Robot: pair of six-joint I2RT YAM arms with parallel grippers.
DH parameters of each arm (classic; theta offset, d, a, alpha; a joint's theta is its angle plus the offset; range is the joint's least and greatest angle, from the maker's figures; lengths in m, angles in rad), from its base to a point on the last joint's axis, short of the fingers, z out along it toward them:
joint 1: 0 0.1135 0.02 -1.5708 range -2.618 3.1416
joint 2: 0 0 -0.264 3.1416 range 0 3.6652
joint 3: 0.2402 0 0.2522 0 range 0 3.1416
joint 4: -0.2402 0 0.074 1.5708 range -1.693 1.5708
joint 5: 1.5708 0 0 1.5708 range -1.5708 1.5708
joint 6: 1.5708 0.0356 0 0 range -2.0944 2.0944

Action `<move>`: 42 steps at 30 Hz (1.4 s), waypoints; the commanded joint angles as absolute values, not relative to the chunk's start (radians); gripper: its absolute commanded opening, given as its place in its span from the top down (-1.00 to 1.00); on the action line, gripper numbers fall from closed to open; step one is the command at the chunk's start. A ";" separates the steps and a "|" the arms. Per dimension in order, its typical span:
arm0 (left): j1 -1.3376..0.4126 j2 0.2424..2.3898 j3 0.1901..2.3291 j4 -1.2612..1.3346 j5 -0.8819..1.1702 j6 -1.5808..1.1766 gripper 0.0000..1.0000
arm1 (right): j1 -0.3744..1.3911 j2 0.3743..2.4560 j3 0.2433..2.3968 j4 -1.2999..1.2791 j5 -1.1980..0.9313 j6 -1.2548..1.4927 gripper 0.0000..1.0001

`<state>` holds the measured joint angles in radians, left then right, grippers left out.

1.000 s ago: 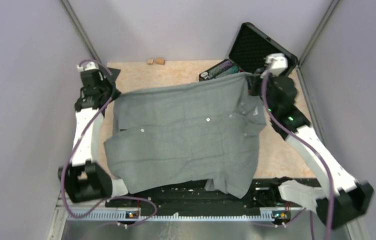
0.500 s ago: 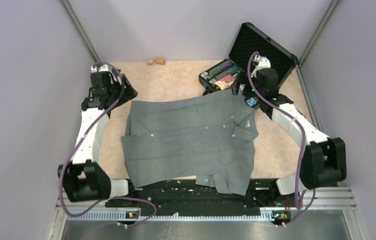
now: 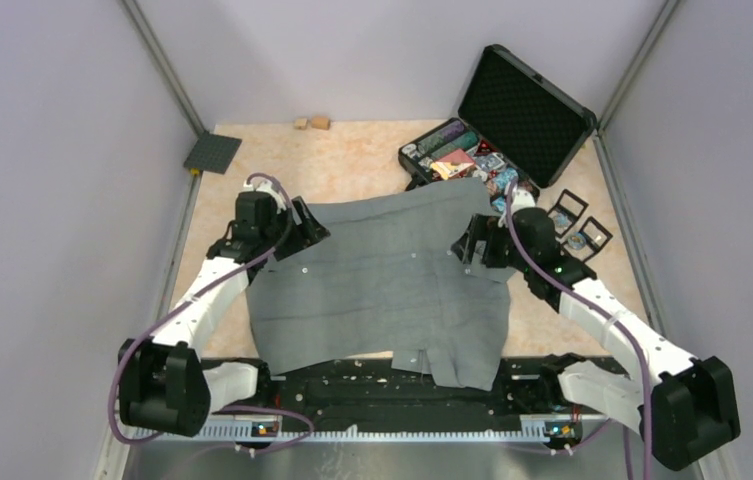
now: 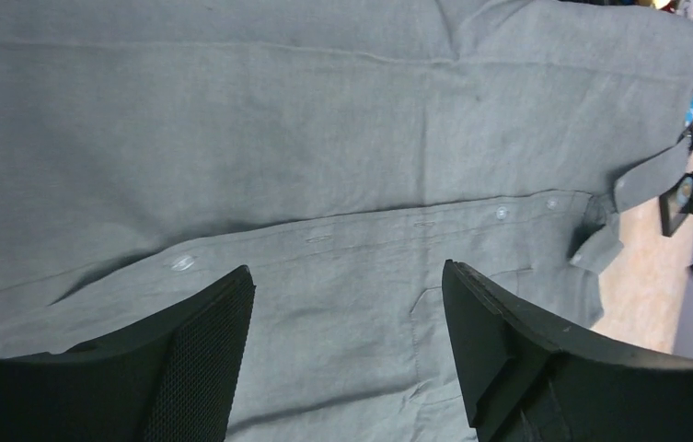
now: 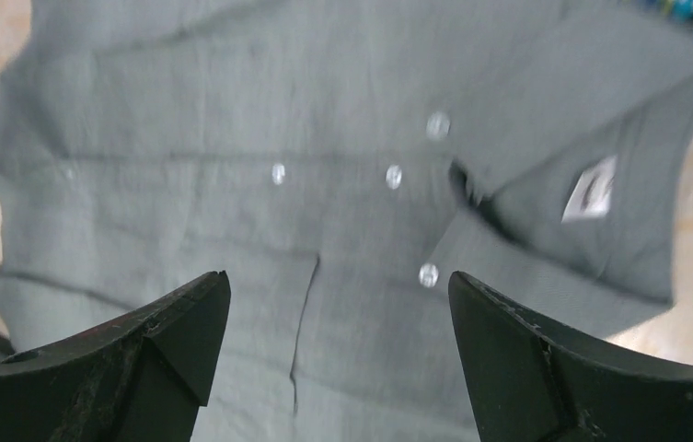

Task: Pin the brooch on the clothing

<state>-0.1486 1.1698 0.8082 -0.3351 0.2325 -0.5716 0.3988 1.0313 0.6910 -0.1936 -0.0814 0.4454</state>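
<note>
The shirt lies flat on the desk, collar end under my right claw, left claw over the other end. Both released, empty. Can't spot the brooch; the case sits just beyond the right claw, so that arm's closer.

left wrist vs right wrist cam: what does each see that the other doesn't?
Left wrist only: black frames beyond the edge of the shirt. Right wrist only: the white neck label. Both: the grey shirt front with its pale buttons, framed by open fingers, of the left gripper in one view and the right gripper in the other.
</note>
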 commanded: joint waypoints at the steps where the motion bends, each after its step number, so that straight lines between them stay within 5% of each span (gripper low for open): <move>1: -0.186 1.208 0.765 -0.109 0.293 -0.671 -0.56 | 0.470 0.974 0.591 -0.213 -0.085 0.549 -0.79; 6: -0.213 1.310 0.735 -0.009 0.300 -0.706 -0.49 | 0.550 0.980 0.487 -0.159 -0.074 0.613 -0.68; 10: -0.209 1.406 0.749 -0.009 0.221 -0.680 -0.08 | 0.586 1.031 0.453 -0.127 -0.087 0.610 -0.49; 15: -0.175 1.515 0.757 0.020 0.213 -0.676 -0.04 | 0.635 1.106 0.438 -0.083 -0.064 0.610 -0.34; 29: 0.053 1.721 0.783 0.101 0.305 -0.661 0.12 | 0.823 1.417 0.503 0.086 0.052 0.704 -0.33; 42: 0.175 1.648 0.810 0.005 0.215 -0.616 0.09 | 0.945 1.528 0.620 0.135 0.069 0.768 -0.36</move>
<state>0.1062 1.6852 0.8104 0.0841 0.2871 -0.6693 0.9291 1.4899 0.6048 0.1532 0.0814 0.7410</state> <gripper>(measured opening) 0.453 0.677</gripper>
